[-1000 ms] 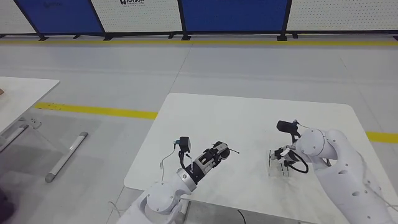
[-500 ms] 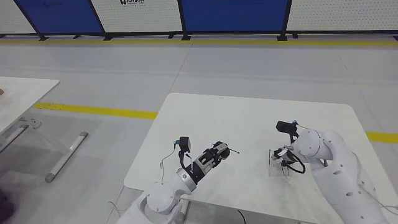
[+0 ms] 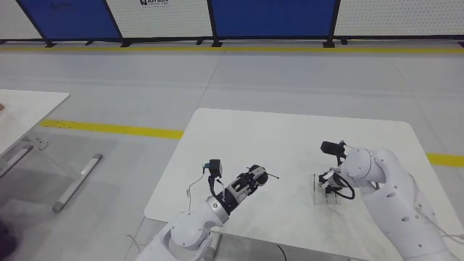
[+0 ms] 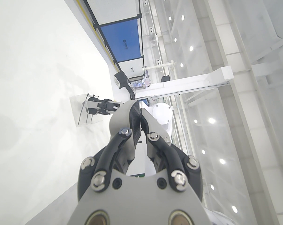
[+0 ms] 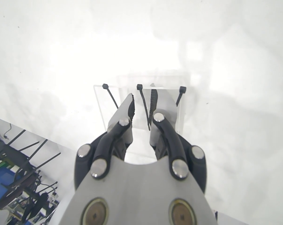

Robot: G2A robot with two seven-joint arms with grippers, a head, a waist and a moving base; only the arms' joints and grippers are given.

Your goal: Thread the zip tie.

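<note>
Right wrist view: my right claw [image 5: 142, 95] was open, with a finger on each side of the middle tie [image 5: 144, 105], ready to pinch it, I think. The tie hung on the clear stand [image 5: 103, 114] on the tabletop [image 5: 61, 47]. My left claw [image 4: 138, 112] was closed, well apart.

You have three black zip ties [image 5: 143, 104] hung by their heads along the top edge of a clear stand [image 5: 103, 111], set apart from one another. The straps trail down straight and unlooped. The outer two slant inward; the middle one runs nearly straight.
</note>
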